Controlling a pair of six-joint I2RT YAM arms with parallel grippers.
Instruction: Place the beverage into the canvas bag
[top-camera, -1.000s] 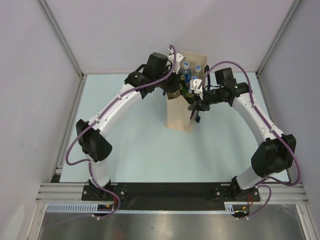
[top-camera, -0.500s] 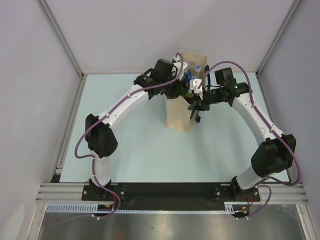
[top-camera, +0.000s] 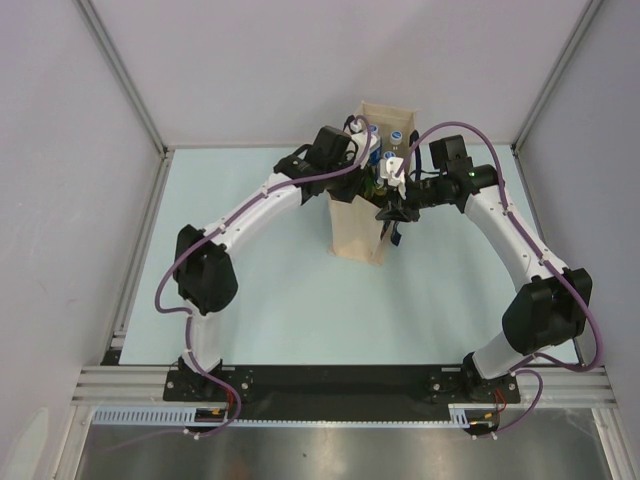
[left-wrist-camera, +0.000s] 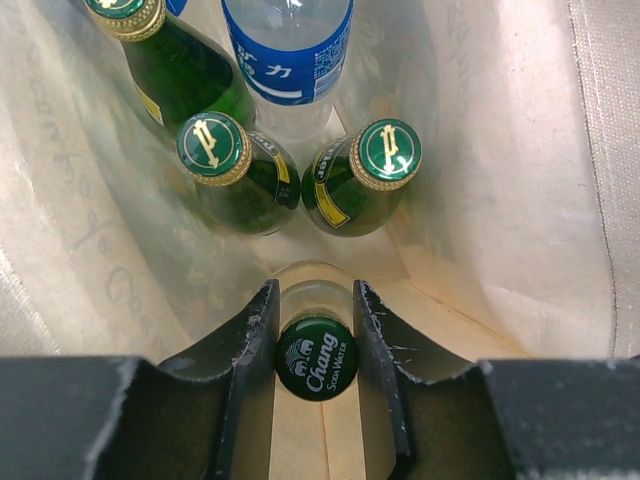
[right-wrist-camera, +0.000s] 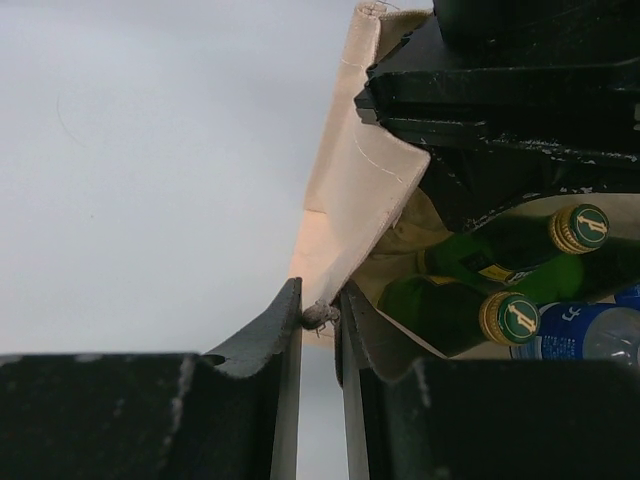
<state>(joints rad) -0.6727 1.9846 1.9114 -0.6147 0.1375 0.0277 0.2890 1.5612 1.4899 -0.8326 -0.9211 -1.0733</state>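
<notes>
The beige canvas bag (top-camera: 358, 230) stands upright at the table's far middle. My left gripper (left-wrist-camera: 314, 300) is down inside its mouth, shut on the neck of a clear bottle with a green Chang soda water cap (left-wrist-camera: 316, 358). Three green glass bottles (left-wrist-camera: 375, 170) and a clear bottle with a blue label (left-wrist-camera: 290, 55) stand in the bag beyond it. My right gripper (right-wrist-camera: 320, 312) is shut on the bag's rim (right-wrist-camera: 345, 210) at a corner and holds it out. The bottles also show in the right wrist view (right-wrist-camera: 470, 315).
The bag's cloth walls (left-wrist-camera: 80, 240) stand close on both sides of my left fingers. The pale blue table (top-camera: 280, 300) spreads round the bag. Grey side walls and metal rails (top-camera: 140, 120) bound the workspace.
My left arm has reached further down into the bag's mouth with the bottle. The right arm has stayed in place on the rim.
</notes>
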